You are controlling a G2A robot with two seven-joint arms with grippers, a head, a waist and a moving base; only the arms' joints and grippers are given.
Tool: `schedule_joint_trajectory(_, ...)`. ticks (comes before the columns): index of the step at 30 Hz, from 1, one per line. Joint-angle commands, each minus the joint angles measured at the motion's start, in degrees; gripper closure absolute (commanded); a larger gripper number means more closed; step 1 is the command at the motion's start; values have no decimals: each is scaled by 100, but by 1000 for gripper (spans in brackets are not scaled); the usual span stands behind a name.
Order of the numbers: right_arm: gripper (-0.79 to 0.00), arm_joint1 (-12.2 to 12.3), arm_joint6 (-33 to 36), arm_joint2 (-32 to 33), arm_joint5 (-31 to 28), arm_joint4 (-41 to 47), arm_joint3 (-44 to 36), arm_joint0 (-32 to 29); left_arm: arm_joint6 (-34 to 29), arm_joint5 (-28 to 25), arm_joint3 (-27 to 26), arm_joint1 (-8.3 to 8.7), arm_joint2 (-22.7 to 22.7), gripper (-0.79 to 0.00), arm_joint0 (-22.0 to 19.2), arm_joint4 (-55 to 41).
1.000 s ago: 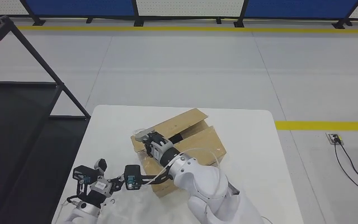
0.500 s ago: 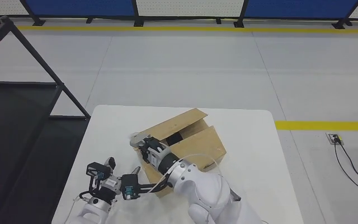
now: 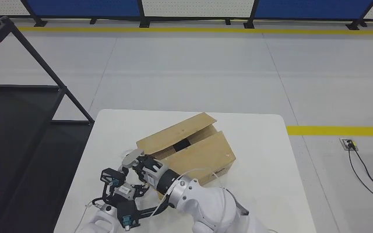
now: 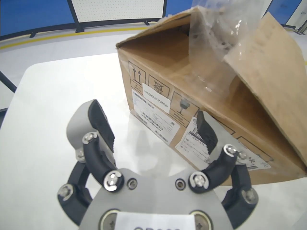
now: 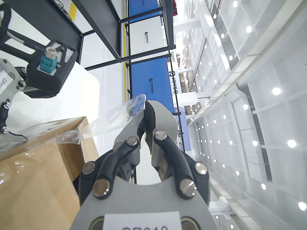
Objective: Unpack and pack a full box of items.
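White table (image 3: pixel 256 134), cardboard box (image 3: pixel 204 151) open; right gripper (image 5: pixel 145 118) angled up at near-left corner, pinching clear bag (image 5: pixel 112 120); left gripper (image 4: pixel 148 113) spread wide, facing box.

A white table (image 3: pixel 256 140) stands on pale floor; a black rack (image 3: pixel 26 145) (perhaps shelving) stands beside it, blue panels (image 3: pixel 81 7) beyond a yellow line (image 3: pixel 175 29).

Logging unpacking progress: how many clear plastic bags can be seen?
1: a clear plastic bag pinched in the right gripper, at the top edge of the open brown cardboard box. More may lie hidden inside.
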Motion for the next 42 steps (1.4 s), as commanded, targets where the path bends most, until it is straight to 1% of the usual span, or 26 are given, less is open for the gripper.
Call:
schedule_joint_trajectory(1,0,2,-55,-12,13,-12,-14,-1,-10,1,13,0,20,-785,-17,2)
schedule_joint_trajectory(16,0,3,-403,-113,27,-36,45,44,-88,-32,101,8,84,-785,-136,-110)
schedule_joint_trajectory(29,0,-10,-486,-247,121,-115,49,28,-154,-41,120,20,60,-785,-142,-284)
schedule_joint_trajectory(37,0,-35,-292,-311,189,-206,42,0,-41,173,53,11,-10,-785,-83,-522)
schedule_joint_trajectory(42,0,-53,-126,-343,266,-293,33,-30,158,379,-21,-11,-119,-785,-20,-972)
